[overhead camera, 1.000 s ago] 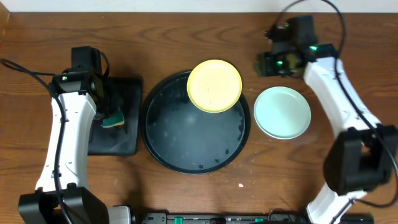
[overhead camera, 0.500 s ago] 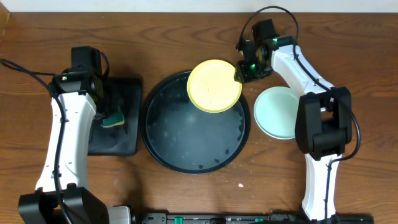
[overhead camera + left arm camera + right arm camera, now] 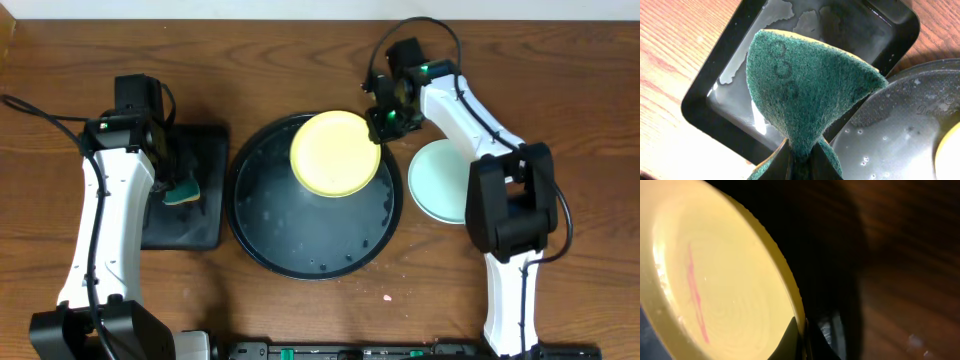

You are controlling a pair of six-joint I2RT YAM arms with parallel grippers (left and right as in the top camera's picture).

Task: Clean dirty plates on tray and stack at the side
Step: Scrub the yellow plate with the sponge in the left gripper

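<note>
A pale yellow plate with a reddish smear lies over the upper right part of the round black tray. My right gripper is shut on its right rim; in the right wrist view the rim runs down between the fingers. A pale mint plate rests on the wood to the right of the tray. My left gripper is shut on a teal sponge, held over the rectangular black tray.
The rectangular sponge tray sits just left of the round tray, with water in it. The round tray is wet with droplets. A small pink speck lies on the wood near the front.
My right arm swung in from the far right to the yellow plate and shut on its rim. The plate shifted left, further onto the tray. The left arm stayed still.
</note>
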